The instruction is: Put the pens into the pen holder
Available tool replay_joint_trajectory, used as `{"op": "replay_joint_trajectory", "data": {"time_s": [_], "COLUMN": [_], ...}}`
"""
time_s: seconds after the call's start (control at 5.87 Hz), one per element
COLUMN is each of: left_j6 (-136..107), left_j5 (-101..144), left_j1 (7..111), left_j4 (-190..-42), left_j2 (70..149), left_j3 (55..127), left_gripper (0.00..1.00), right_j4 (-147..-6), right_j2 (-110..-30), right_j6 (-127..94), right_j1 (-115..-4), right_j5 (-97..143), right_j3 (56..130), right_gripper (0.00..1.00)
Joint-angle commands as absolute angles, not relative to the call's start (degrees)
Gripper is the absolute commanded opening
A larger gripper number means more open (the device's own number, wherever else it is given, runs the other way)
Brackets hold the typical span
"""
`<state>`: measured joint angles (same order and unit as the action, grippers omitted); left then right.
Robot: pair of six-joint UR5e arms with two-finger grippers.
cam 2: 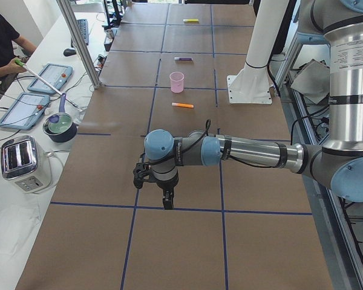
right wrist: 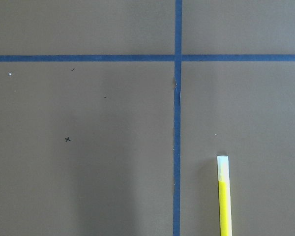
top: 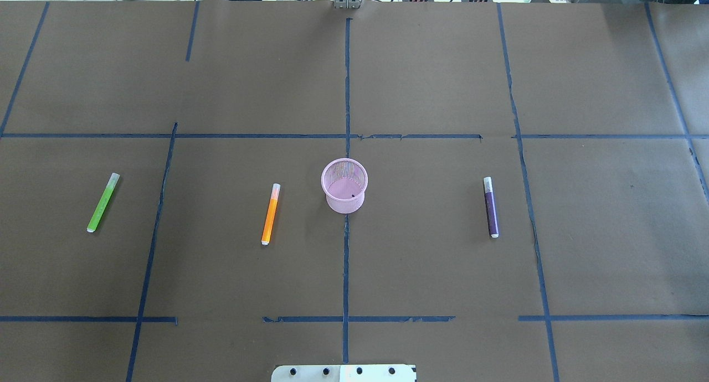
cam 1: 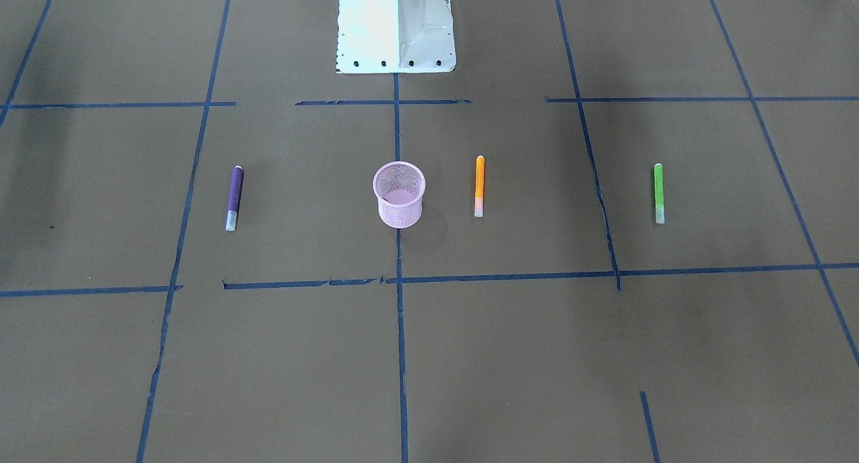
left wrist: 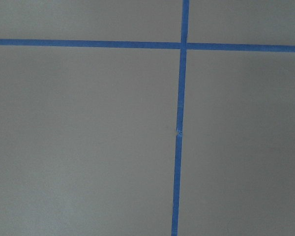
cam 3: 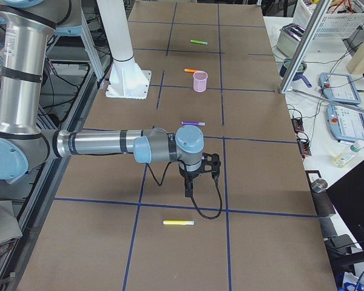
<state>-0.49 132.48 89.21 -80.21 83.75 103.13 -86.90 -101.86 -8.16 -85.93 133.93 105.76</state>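
The pink mesh pen holder (top: 344, 185) stands upright and empty at the table's centre. The orange pen (top: 270, 213) lies just to its left and the green pen (top: 103, 202) farther left. The purple pen (top: 491, 207) lies to its right. The yellow pen (right wrist: 224, 196) lies at the far right end, also in the exterior right view (cam 3: 178, 222). My left gripper (cam 2: 167, 202) hangs over the left end and my right gripper (cam 3: 188, 188) hangs near the yellow pen. I cannot tell whether either is open or shut.
The robot's white base (cam 1: 396, 27) stands on the near side of the pen holder. Past the table's far edge are a toaster (cam 2: 24, 163), a pot (cam 2: 59, 124), tablets and an operator (cam 2: 3, 42). A metal post (cam 2: 78, 42) rises at that edge.
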Motion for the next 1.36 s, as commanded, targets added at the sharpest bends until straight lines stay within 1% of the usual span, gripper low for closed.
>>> {"op": "replay_joint_trajectory", "data": {"time_s": [0.0,0.17,0.51,1.19], "left_j6": [-0.6,-0.5,-0.7,-0.6], "left_j5": [132.4,132.4,133.1,133.2], "left_j1": [89.1,89.1,86.4,86.5], "left_j4": [-80.0,-80.1,-80.2,-80.9], "left_j2": [81.9,81.9,81.4,81.5], "left_j3": [104.8,105.2,108.3,109.4], "left_gripper": [1.00,1.00,1.00,1.00], "right_j4": [-86.6,-86.5,-86.3,-86.1], "right_j2": [-102.2,-102.2,-102.2,-102.2], "right_j6": [-8.3,-8.5,-9.0,-8.5], "right_j1": [-85.9,-85.9,-85.8,-85.8], "right_j5": [133.4,133.5,133.9,137.4], "right_j3": [105.7,105.5,105.4,105.1], "right_gripper": [1.00,1.00,1.00,1.00]}}
